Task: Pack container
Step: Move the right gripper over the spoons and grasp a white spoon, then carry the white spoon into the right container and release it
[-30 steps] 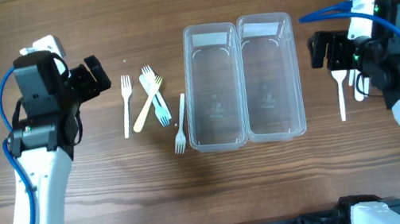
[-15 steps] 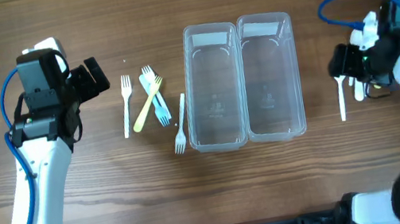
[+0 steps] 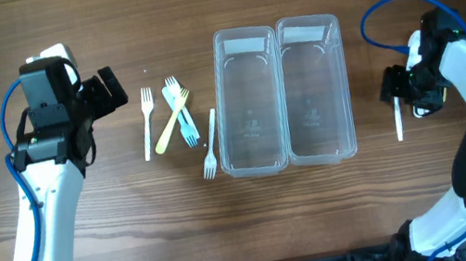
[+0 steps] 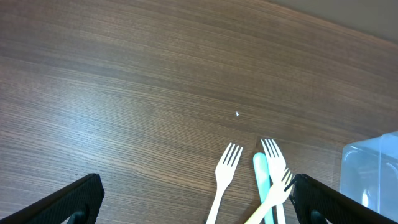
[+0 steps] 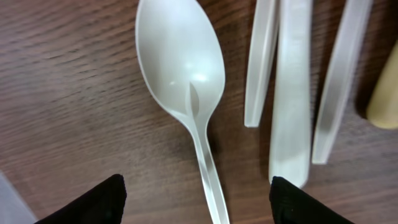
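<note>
The clear container (image 3: 282, 95) of two joined troughs lies at the table's middle with nothing in it. Left of it lie several plastic forks (image 3: 176, 111), white, yellow and blue; the left wrist view shows a white fork (image 4: 225, 174) and the blue and yellow ones (image 4: 268, 180). My left gripper (image 3: 109, 89) is open above the table, left of the forks. My right gripper (image 3: 396, 91) is open, low over a white spoon (image 5: 186, 93) whose handle runs between its fingers. Other white utensil handles (image 5: 292, 87) lie beside the spoon.
The container's corner shows at the right edge of the left wrist view (image 4: 373, 174). A yellowish utensil end (image 5: 385, 93) lies at the right of the right wrist view. The brown wooden table (image 3: 248, 222) stretches on all sides.
My right arm has swung outward and down, bringing its gripper low over the spoon right of the container. My left arm has barely moved.
</note>
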{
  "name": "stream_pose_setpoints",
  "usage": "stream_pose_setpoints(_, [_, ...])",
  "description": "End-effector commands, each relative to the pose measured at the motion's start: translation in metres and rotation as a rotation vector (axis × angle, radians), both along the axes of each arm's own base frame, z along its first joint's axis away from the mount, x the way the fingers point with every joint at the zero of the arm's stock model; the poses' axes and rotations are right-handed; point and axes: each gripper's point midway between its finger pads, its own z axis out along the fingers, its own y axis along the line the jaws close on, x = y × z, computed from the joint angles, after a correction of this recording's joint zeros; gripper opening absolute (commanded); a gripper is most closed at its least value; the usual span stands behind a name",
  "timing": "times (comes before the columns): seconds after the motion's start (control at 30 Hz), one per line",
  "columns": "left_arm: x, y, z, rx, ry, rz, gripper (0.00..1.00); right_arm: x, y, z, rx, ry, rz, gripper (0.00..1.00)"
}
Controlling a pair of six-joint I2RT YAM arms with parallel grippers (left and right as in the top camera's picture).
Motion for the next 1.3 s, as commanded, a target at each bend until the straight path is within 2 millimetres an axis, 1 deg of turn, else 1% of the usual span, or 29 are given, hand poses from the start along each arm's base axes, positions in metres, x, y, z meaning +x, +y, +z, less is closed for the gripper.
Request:
stream_pose_setpoints(0.0, [0.004, 0.005, 0.006, 0.021, -0.012, 0.005, 1.00, 0.004, -0.001, -0.009, 0.004, 0.013, -0.011, 0.69])
stream_pose_setpoints(0.13, [0.004, 0.005, 0.006, 0.021, -0.012, 0.005, 1.00, 0.008, 0.000, -0.017, 0.015, 0.006, -0.035, 0.63])
stream_pose_setpoints(0.33, [0.004, 0.005, 0.006, 0.021, -0.012, 0.005, 1.00, 0.011, 0.000, -0.021, 0.016, -0.012, -0.055, 0.60])
stream_pose_setpoints(0.43, [0.004, 0.005, 0.006, 0.021, -0.012, 0.005, 1.00, 0.007, 0.001, -0.030, 0.020, -0.014, -0.061, 0.59])
stream_pose_setpoints(0.53, [0.004, 0.005, 0.006, 0.021, -0.012, 0.005, 1.00, 0.002, 0.003, -0.035, 0.022, -0.008, -0.079, 0.54])
stream_pose_setpoints(0.6, [0.004, 0.005, 0.006, 0.021, -0.012, 0.005, 1.00, 0.002, 0.003, -0.036, 0.023, -0.007, -0.078, 0.49])
stream_pose_setpoints(0.67, [0.004, 0.005, 0.006, 0.021, -0.012, 0.005, 1.00, 0.001, 0.003, -0.036, 0.023, -0.006, -0.079, 0.39])
stream_pose_setpoints(0.7, [0.004, 0.005, 0.006, 0.021, -0.012, 0.005, 1.00, 0.001, 0.003, -0.036, 0.024, -0.004, -0.080, 0.36])
stream_pose_setpoints(0.83, [0.004, 0.005, 0.006, 0.021, -0.012, 0.005, 1.00, -0.004, 0.005, -0.036, 0.030, 0.017, -0.096, 0.29])
stream_pose_setpoints(0.93, [0.004, 0.005, 0.006, 0.021, -0.012, 0.005, 1.00, -0.008, 0.006, -0.035, 0.038, 0.033, -0.108, 0.18])
stream_pose_setpoints(1.0, [0.004, 0.005, 0.006, 0.021, -0.012, 0.005, 1.00, -0.008, 0.006, -0.033, 0.038, 0.033, -0.109, 0.14])
stream_pose_setpoints(1.07, [0.004, 0.005, 0.006, 0.021, -0.012, 0.005, 1.00, -0.006, 0.006, -0.026, 0.036, 0.024, -0.108, 0.09])
stream_pose_setpoints(1.1, [0.004, 0.005, 0.006, 0.021, -0.012, 0.005, 1.00, -0.003, 0.005, -0.020, 0.033, 0.013, -0.108, 0.06])
stream_pose_setpoints(1.13, [0.004, 0.005, 0.006, 0.021, -0.012, 0.005, 1.00, 0.003, 0.003, -0.010, 0.029, -0.008, -0.104, 0.04])
stream_pose_setpoints(1.17, [0.004, 0.005, 0.006, 0.021, -0.012, 0.005, 1.00, 0.010, 0.002, 0.002, 0.025, -0.035, -0.098, 0.04])
stream_pose_setpoints(1.23, [0.004, 0.005, 0.006, 0.021, -0.012, 0.005, 1.00, 0.025, 0.003, 0.032, 0.033, -0.116, -0.059, 0.04])
stream_pose_setpoints(1.27, [0.004, 0.005, 0.006, 0.021, -0.012, 0.005, 1.00, 0.034, 0.005, 0.055, 0.040, -0.180, -0.038, 0.04])
